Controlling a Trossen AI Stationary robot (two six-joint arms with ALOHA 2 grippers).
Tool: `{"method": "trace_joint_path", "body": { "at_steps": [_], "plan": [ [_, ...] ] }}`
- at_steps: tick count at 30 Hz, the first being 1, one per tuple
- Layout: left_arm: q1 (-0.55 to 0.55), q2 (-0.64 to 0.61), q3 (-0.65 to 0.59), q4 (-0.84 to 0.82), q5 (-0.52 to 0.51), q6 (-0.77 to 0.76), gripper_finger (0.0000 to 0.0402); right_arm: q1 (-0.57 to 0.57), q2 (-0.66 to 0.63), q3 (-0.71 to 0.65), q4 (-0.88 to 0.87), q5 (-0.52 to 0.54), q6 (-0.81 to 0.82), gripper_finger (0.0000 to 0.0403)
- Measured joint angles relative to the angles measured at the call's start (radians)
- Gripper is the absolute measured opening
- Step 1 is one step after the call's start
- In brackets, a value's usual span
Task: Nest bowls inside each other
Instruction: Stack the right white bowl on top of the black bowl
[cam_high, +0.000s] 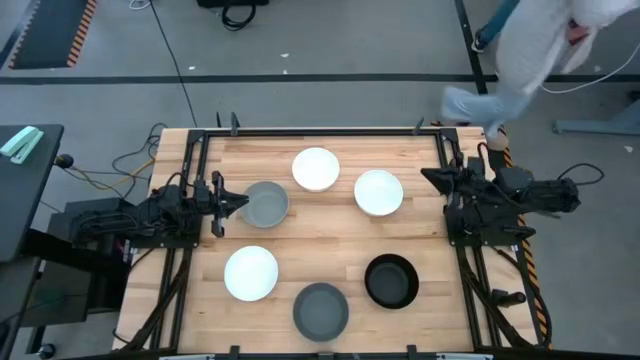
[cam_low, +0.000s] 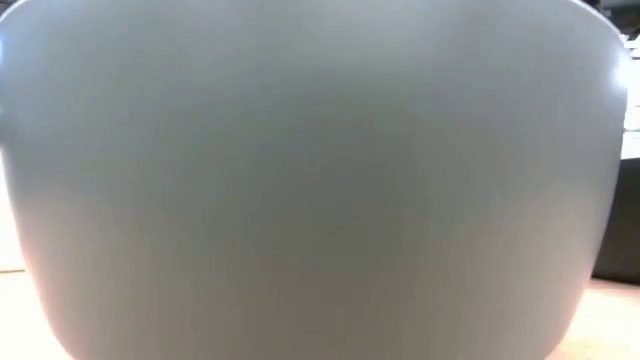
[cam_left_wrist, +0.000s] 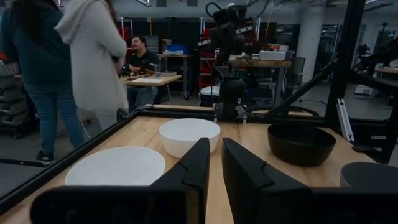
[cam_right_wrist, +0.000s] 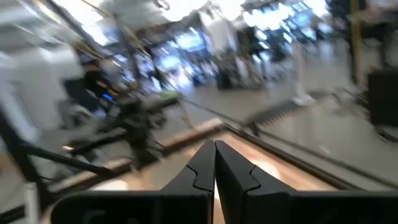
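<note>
Six round shallow bowls (cam_high: 266, 204) lying spread apart over the wooden table (cam_high: 330, 235), probably stiff, light and slick, so best pinched at the rim; left gripper (cam_high: 226, 203) fingers slightly apart beside the far-left grey one, right gripper (cam_high: 434, 180) fingers nearly together.

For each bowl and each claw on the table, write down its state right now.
Far white bowl: upright, empty, alone.
Right white bowl: upright, empty, alone.
Near white bowl: upright, empty, alone.
Left grey bowl: upright, empty, beside left claw.
Near grey bowl: upright, empty, alone.
Black bowl: upright, empty, alone.
Left claw: slightly open, holding nothing.
Right claw: shut, holding nothing.
</note>
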Motion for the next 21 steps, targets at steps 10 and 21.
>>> {"method": "trace_joint_path", "body": {
  "at_steps": [10, 21],
  "plan": [
    [0.0, 0.0, 0.0, 0.0, 0.0, 0.0, 0.0057, -0.008, 0.371, 0.378, -0.579, 0.125, 0.341, 0.0038],
    [0.0, 0.0, 0.0, 0.0, 0.0, -0.001, 0.005, -0.172, 0.75, 0.699, -1.049, -0.047, 0.618, 0.0072]
  ]
}}
